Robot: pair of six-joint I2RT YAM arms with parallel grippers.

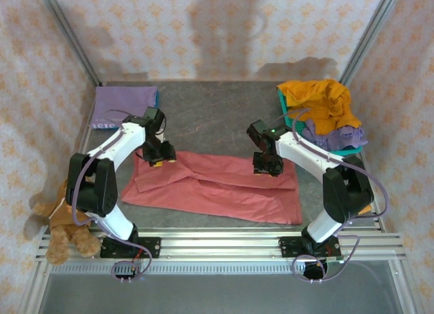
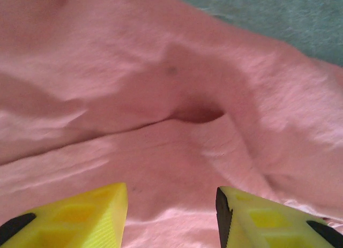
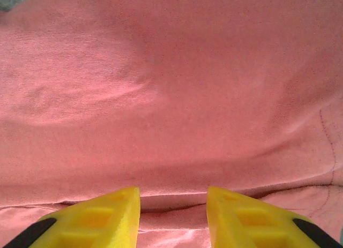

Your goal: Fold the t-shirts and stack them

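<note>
Now: red t-shirt (image 1: pixel 210 188) seemingly folded once
Left hand (image 2: pixel 171 200): half-open, empty
Right hand (image 3: pixel 172 197): half-open, empty
Next: regrip, likely cross-fold

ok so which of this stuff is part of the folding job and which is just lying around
Job:
red t-shirt, laid out in the middle
orange t-shirt and purple t-shirt, heaped in the teal basket
folded purple t-shirt, back left

Lying about:
teal basket
teddy bear, left edge
</note>
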